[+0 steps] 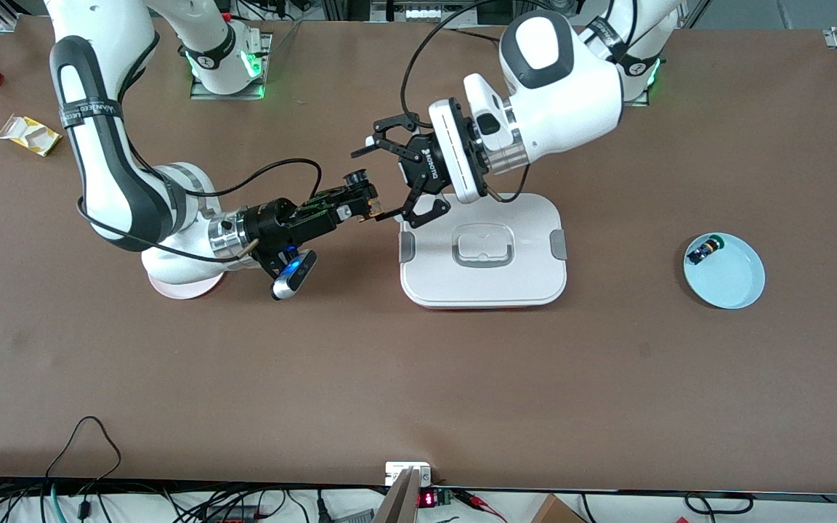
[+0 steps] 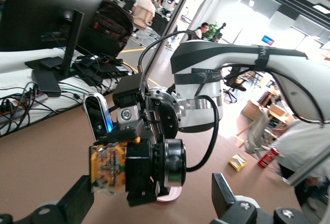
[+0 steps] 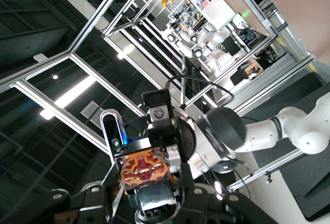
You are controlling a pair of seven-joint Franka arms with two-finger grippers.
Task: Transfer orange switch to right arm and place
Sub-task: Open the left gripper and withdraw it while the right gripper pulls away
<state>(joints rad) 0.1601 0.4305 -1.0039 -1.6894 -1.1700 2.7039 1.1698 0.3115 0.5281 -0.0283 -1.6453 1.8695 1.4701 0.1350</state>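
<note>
Orange switch [image 1: 370, 208] in right pincer [image 1: 366, 205], between spread left pincer [image 1: 388, 181] fingers

A brown table [image 1: 418, 378] fills the front view with cables [image 1: 84, 465] along its near edge, while the left wrist view shows a dark monitor [image 2: 46, 15] on a desk in a bright open office.
</note>
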